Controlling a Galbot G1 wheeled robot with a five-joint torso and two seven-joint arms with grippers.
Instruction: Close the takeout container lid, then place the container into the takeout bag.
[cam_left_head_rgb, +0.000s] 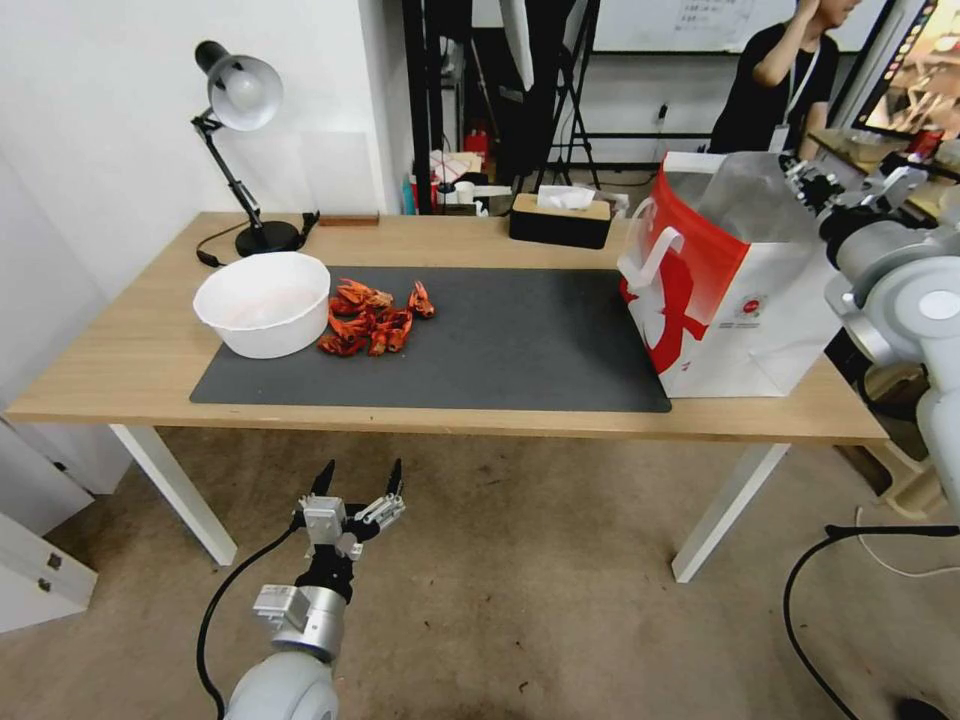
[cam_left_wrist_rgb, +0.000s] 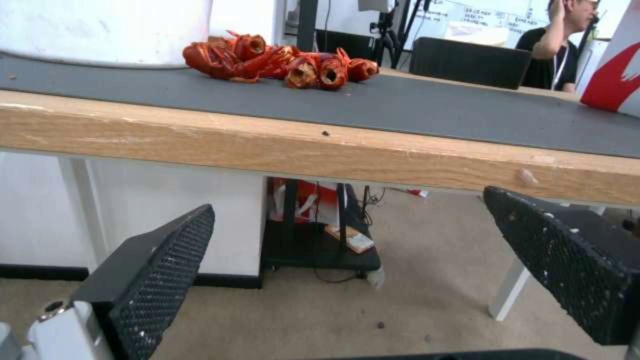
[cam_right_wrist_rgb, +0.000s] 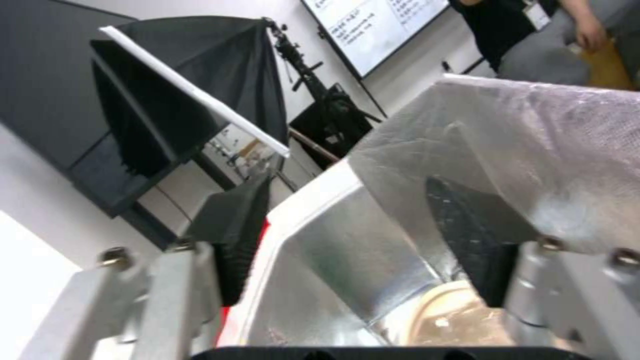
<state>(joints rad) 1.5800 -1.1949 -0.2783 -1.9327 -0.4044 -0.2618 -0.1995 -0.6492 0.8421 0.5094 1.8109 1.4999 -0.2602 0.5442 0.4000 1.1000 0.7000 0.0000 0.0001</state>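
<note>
1. container: i cannot tell for certain where it is. in the right wrist view a pale shape (cam_right_wrist_rgb: 447, 310) lies deep in the bag (cam_right_wrist_rgb: 520, 130), under the foil lining. it may be the container, but it is too unclear to tell, and so is whether the lid is closed.
2. bag (cam_left_head_rgb: 740, 300): it stands upright with its mouth open on the right end of the table (cam_left_head_rgb: 120, 350), its base partly on the mat (cam_left_head_rgb: 520, 340).
3. right gripper (cam_left_head_rgb: 815, 185): it hangs at the bag's mouth, pointing level across it. in the right wrist view the right gripper (cam_right_wrist_rgb: 347, 200) has its fingers (cam_right_wrist_rgb: 233, 235) well apart with nothing between them.
4. left gripper (cam_left_head_rgb: 360, 478): it waits low in front of the table, below the edge, well apart from the bag. the left wrist view shows the left gripper (cam_left_wrist_rgb: 350, 202) spread wide and holding nothing.
5. the rest: a bowl (cam_left_head_rgb: 262, 303) and a heap of crayfish (cam_left_head_rgb: 372, 320) sit on the left of the mat, untouched. a tissue box (cam_left_head_rgb: 560, 218) is at the back edge.
6. progress, as a judgement: with a bare gripper over the open bag and something pale inside, the placing looks done or nearly done. what is left seems only to lift the right arm clear, but the lid cannot be checked from here.
</note>
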